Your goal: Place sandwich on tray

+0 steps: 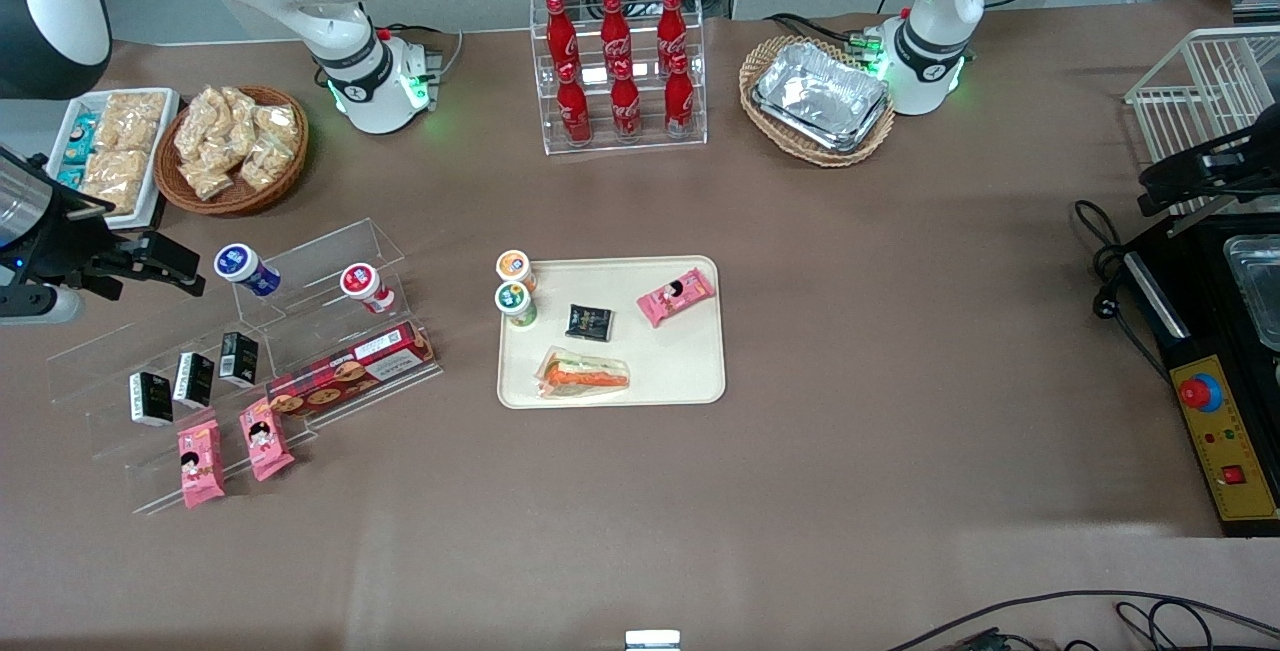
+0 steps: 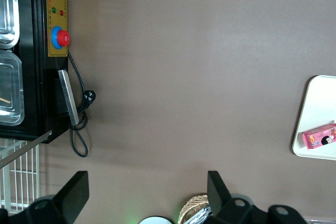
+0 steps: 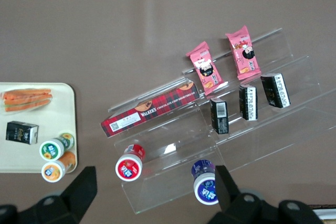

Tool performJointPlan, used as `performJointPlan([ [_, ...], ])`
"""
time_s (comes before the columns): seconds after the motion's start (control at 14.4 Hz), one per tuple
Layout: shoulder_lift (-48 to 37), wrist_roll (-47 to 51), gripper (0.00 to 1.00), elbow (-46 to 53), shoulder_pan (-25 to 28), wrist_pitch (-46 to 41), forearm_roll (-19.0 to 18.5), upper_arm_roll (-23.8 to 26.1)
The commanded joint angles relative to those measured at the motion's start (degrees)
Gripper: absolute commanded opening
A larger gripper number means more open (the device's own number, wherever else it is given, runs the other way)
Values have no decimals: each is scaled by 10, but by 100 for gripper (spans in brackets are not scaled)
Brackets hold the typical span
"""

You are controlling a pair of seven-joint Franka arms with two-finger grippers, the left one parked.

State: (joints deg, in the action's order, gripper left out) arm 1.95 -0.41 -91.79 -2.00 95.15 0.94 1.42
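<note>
Now sandwich (image 1: 585, 375) on tray (image 1: 690, 386) (pincer (image 1: 165, 266) open, above rack).

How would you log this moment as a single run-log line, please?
sandwich: lying on tray, nearest the front camera | gripper: open, empty, above the acrylic display stand, toward the working arm's end | task: looks complete

Wrapped sandwich (image 1: 586, 373) flat on cream tray (image 1: 690, 371), edge nearest front cam.
</note>
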Motion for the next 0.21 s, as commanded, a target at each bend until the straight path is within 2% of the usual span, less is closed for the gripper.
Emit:
performJointPlan([
  [0.0,-10,-20,100,-6,-1,-17,-2,0],
  [0.14,-13,-20,100,-6,-9,-31,-2,1],
])
